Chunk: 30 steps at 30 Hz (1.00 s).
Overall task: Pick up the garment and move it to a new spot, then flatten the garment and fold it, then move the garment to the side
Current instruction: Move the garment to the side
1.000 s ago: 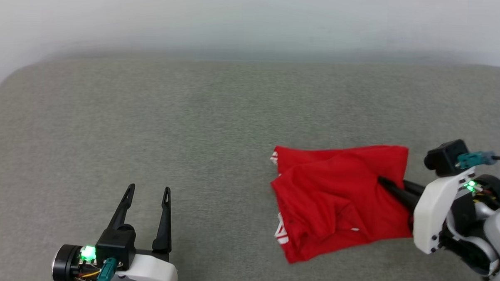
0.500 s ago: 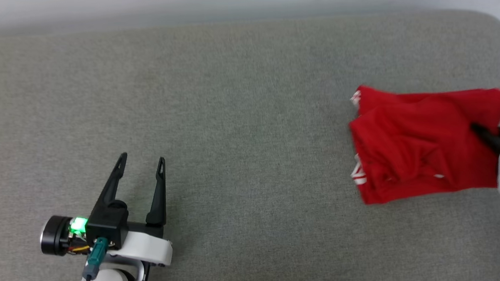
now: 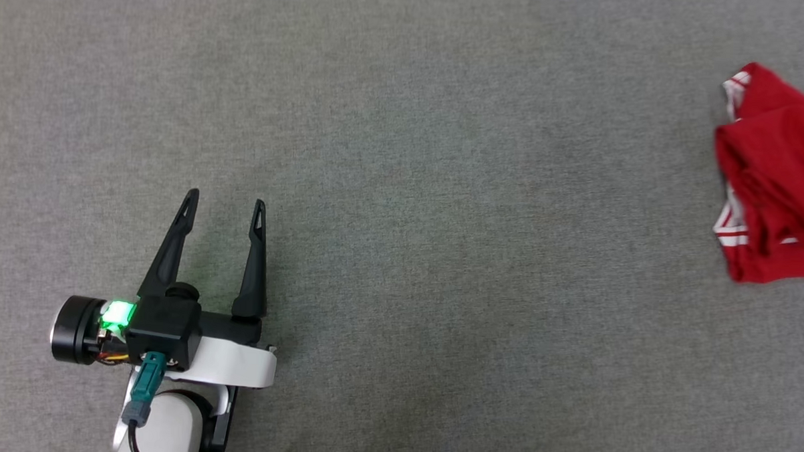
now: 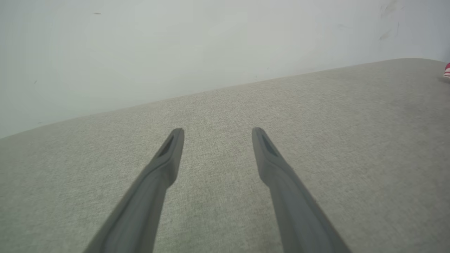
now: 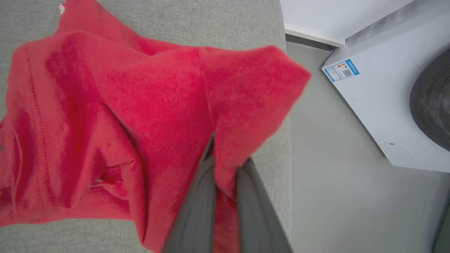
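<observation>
The garment point(image 3: 781, 179) is a bunched red shirt with red-and-white striped trim, lying at the right edge of the head view on the grey surface. In the right wrist view the garment point(image 5: 116, 116) hangs in folds, and my right gripper point(image 5: 219, 165) is shut on a pinch of its red cloth, which runs down between the two fingers. My left gripper point(image 3: 223, 203) stands open at the lower left of the head view, far from the garment, with nothing between its fingers. From the left wrist camera, the left gripper point(image 4: 214, 131) points over bare grey fabric.
A grey fabric surface point(image 3: 410, 186) spreads across the head view. Its edge point(image 5: 285, 105) drops to a grey floor point(image 5: 334, 182) in the right wrist view, where a white washing machine point(image 5: 383, 98) stands. A pale wall point(image 4: 175, 45) rises behind the surface.
The head camera has swung left and down, so the garment has slid to the right edge and the right gripper has left that view. The left gripper stays open.
</observation>
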{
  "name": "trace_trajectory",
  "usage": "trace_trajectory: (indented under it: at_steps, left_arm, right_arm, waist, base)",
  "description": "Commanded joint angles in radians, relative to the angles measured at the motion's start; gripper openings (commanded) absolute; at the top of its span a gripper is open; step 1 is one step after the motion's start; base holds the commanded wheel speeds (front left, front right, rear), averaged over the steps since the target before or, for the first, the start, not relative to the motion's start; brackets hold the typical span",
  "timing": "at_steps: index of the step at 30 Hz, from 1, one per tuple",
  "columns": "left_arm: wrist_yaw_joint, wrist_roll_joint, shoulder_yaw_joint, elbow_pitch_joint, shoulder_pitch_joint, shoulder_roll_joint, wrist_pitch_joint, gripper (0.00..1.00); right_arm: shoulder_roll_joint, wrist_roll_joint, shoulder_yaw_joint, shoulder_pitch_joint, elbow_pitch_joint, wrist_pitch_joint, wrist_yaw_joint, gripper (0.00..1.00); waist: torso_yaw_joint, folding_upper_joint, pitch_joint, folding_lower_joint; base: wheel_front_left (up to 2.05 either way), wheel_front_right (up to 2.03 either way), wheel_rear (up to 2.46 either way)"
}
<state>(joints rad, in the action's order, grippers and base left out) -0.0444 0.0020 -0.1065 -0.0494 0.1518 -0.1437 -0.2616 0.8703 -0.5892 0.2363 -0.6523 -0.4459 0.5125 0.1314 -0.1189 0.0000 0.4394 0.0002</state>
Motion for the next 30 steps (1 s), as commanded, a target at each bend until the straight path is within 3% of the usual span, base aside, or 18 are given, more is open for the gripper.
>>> trace_trajectory:
  at_steps: [1, 6, 13, 14, 15, 16, 25, 30]
  left_arm:
    - [0.002, 0.002, -0.002, -0.007, 0.014, -0.003, -0.005, 1.0]
    - [0.002, 0.005, -0.01, -0.019, 0.03, -0.01, -0.005, 1.0]
    - [-0.009, 0.005, -0.015, -0.026, 0.038, -0.017, -0.005, 1.0]
    - [-0.011, 0.005, -0.016, -0.026, 0.038, -0.017, -0.005, 1.0]
    - [-0.012, 0.004, -0.016, -0.024, 0.036, -0.017, -0.005, 1.0]
    - [-0.014, 0.004, -0.016, -0.022, 0.032, -0.017, -0.005, 1.0]
    - [-0.031, -0.006, -0.026, -0.007, -0.008, -0.005, -0.005, 1.0]
    - [-0.039, -0.015, -0.029, 0.005, -0.04, 0.007, -0.005, 1.0]
  right_arm:
    - [0.003, 0.01, -0.02, -0.024, -0.014, 0.002, -0.002, 0.0]
    - [0.01, 0.076, -0.084, -0.054, -0.079, 0.011, -0.002, 0.0]
    - [-0.028, 0.16, -0.16, -0.082, -0.126, -0.006, -0.002, 0.0]
    - [-0.037, 0.174, -0.17, -0.086, -0.129, -0.013, -0.002, 0.15]
    - [-0.051, 0.186, -0.175, -0.086, -0.132, -0.014, -0.002, 0.49]
    - [-0.063, 0.193, -0.184, -0.085, -0.137, -0.013, -0.002, 1.0]
    - [-0.106, 0.297, -0.215, -0.042, -0.097, -0.094, -0.002, 1.0]
    - [-0.142, 0.342, -0.262, -0.01, -0.025, -0.246, -0.002, 1.0]
  waist:
    - [0.009, 0.0, 0.021, -0.0002]
    - [0.022, 0.0, 0.05, -0.0002]
    - [0.031, 0.0, 0.061, -0.0002]
    - [0.031, 0.0, 0.059, -0.0002]
    - [0.03, 0.0, 0.054, -0.0002]
    - [0.03, 0.0, 0.048, -0.0002]
    - [0.028, 0.0, -0.034, -0.0002]
    - [0.042, 0.0, -0.105, -0.0002]
  base:
    - [0.0, 0.0, 0.0]
    - [0.0, 0.0, 0.0]
    - [0.0, 0.0, 0.0]
    - [0.0, 0.0, 0.0]
    - [0.0, 0.0, 0.0]
    - [0.0, 0.0, 0.0]
    - [0.0, 0.0, 0.0]
    - [0.0, 0.0, 0.0]
